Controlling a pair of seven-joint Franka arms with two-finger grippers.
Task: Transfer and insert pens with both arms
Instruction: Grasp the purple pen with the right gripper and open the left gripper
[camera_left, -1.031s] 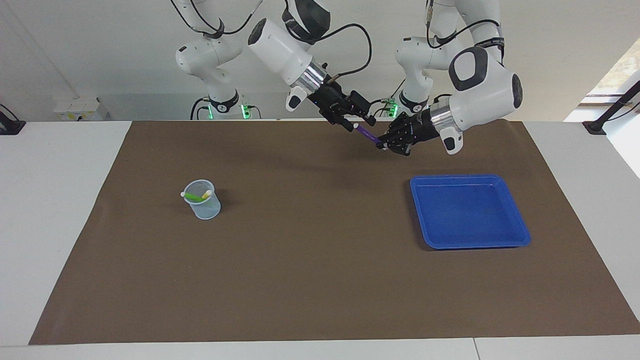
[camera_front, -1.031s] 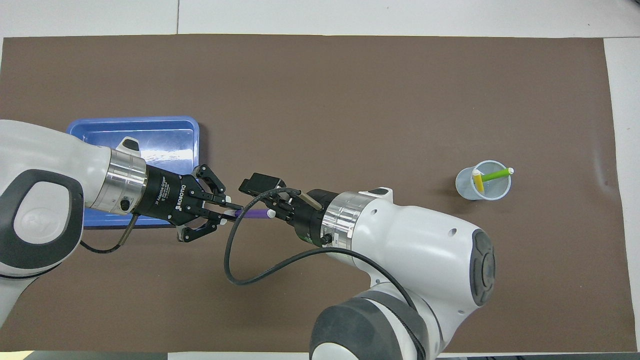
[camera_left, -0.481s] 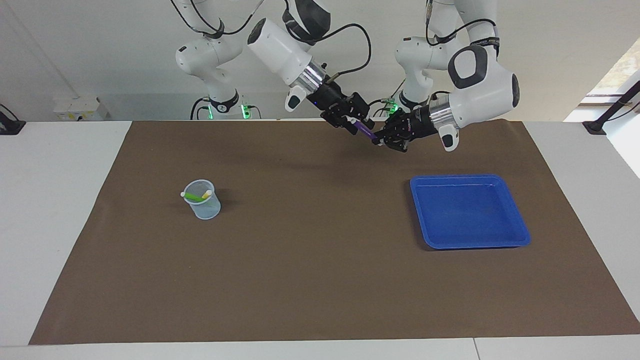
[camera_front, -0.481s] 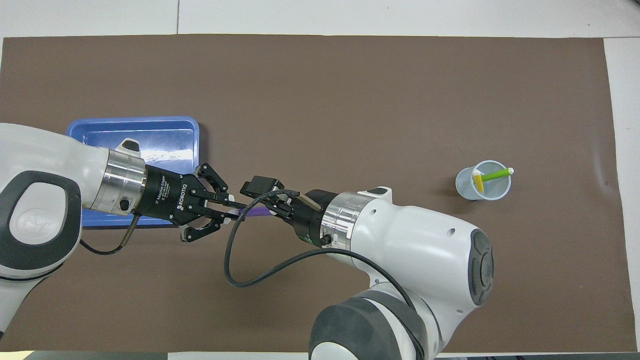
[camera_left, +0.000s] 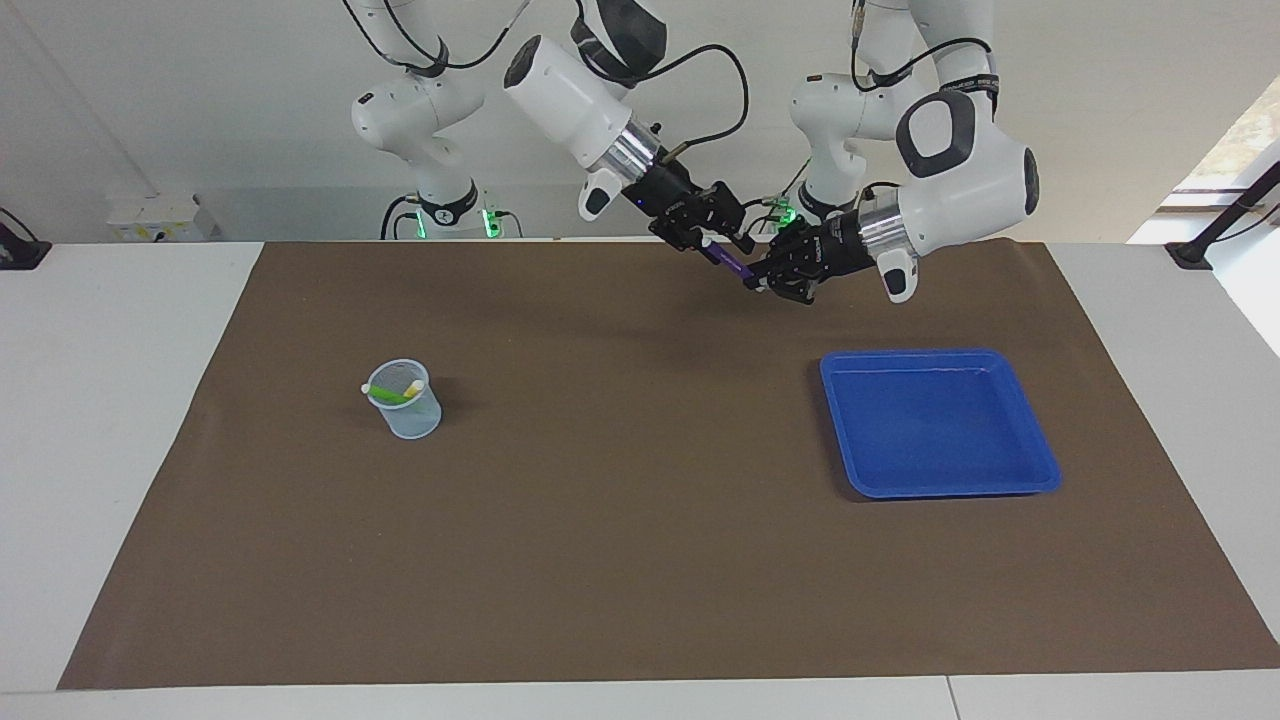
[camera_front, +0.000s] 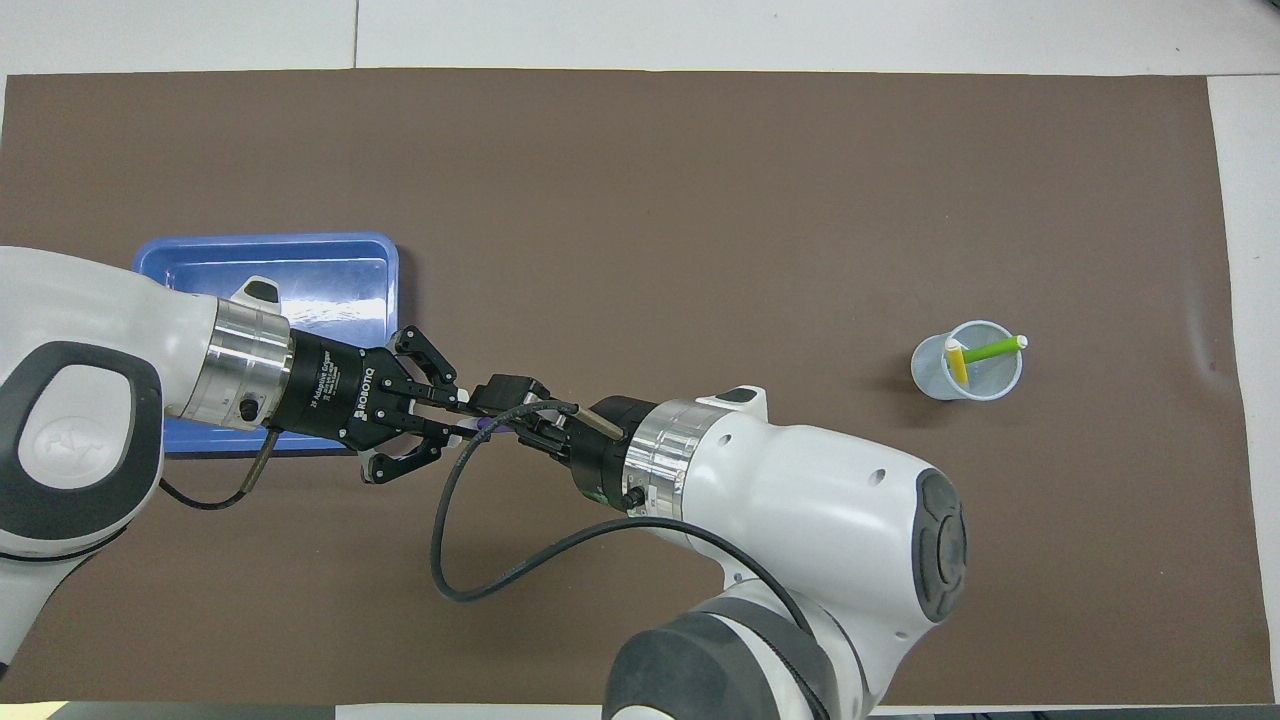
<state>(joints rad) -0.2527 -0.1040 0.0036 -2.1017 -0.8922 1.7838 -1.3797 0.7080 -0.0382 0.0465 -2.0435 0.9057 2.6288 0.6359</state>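
Facing view: you've got the purple pen (camera_left: 733, 266) up in the air, tilted, over the brown mat (camera_left: 640, 560) at the robots' edge. The left gripper (camera_left: 765, 284) is clamped on its lower end. The right gripper (camera_left: 712, 245) sits at the upper end; you can't tell if its fingers have met the pen. The blue tray (camera_left: 1040, 470) lies toward the left arm's end, the clear cup (camera_left: 408, 412) toward the right arm's. Overhead view: only a sliver of purple pen (camera_front: 484, 424) shows between left gripper (camera_front: 458, 418) and right gripper (camera_front: 515, 418). Here you see the cup's (camera_front: 930, 378) contents better: yellow pen (camera_front: 957, 362) and green pen (camera_front: 994, 349), leaning crossed, pale ends up.
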